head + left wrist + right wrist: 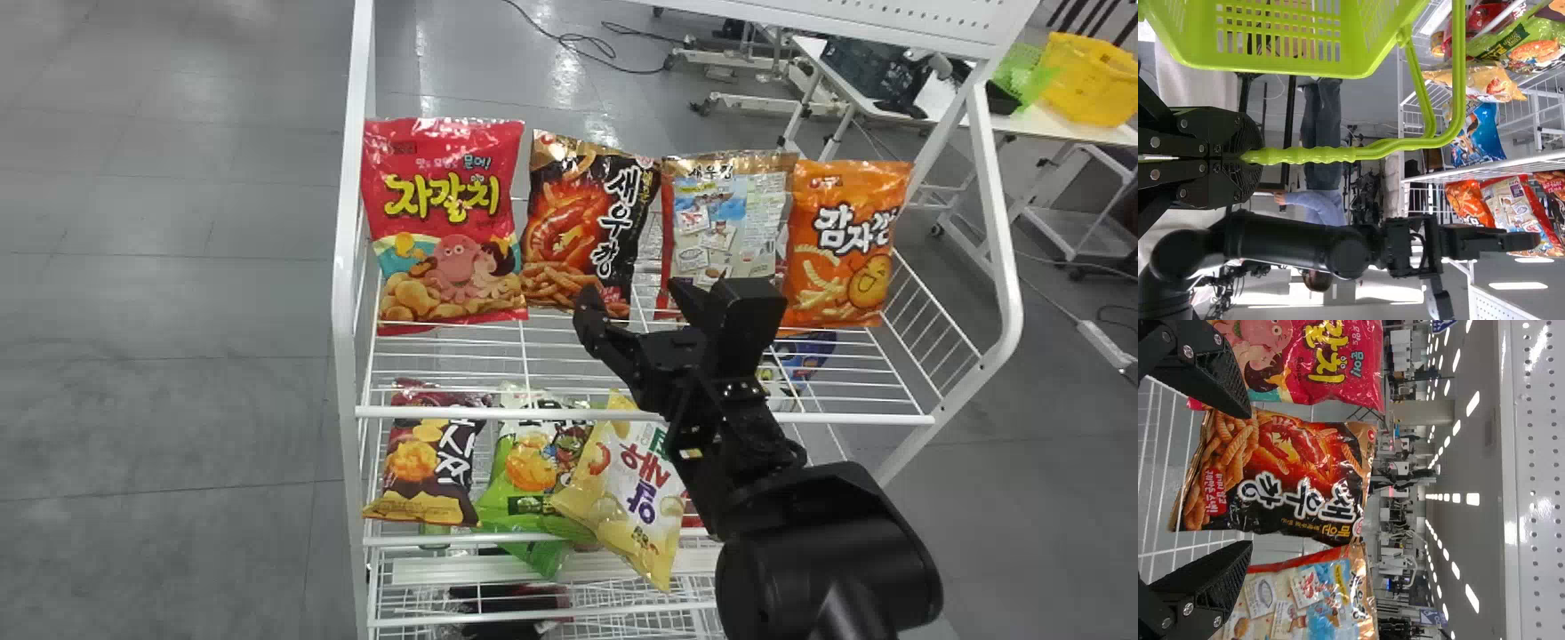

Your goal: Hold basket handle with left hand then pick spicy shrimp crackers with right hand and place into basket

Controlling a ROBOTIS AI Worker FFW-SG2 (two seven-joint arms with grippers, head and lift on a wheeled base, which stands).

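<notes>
Left wrist view: textured jaws clamp the bumpy plastic basket handle (1318,155).

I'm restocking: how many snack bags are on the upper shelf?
4, left to right in the head view: red bag, black bag, pale bag, orange bag. Others may hide behind them.

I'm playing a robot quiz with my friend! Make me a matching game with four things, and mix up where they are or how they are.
1. basket handle
2. black bag
3. orange bag
4. right gripper

A. rightmost bag on the upper shelf
B. fingers spread apart
C. held by the left gripper
D. next to the red bag

Pairs: 1-C, 2-D, 3-A, 4-B
</notes>
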